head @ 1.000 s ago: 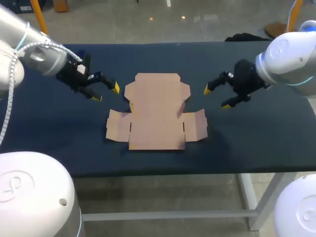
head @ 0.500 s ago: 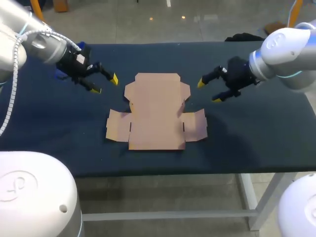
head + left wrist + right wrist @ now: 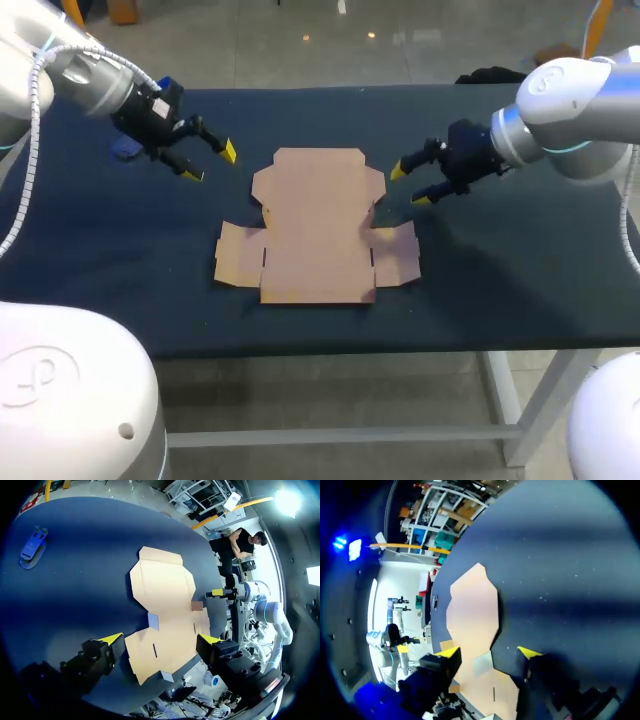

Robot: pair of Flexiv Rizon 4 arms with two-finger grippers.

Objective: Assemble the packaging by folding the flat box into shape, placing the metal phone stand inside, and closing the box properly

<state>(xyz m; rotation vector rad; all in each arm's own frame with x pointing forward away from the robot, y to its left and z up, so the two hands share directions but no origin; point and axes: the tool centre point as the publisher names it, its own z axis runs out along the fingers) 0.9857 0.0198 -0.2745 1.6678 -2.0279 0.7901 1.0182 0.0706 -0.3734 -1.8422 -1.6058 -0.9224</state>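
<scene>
Flat cardboard box [image 3: 318,225], unfolded on the counter [image 3: 520,260]: we found it between both arms, long axis crosswise to them. Our left fingers [image 3: 230,151] stood open, empty, near; our right fingers [image 3: 397,171] open, empty, nearer its edge.

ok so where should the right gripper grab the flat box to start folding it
Probably its right side flap, approached from the right by the right gripper. The flat box lies flush on the table, and that flap juts out, giving a free edge to lift.
</scene>
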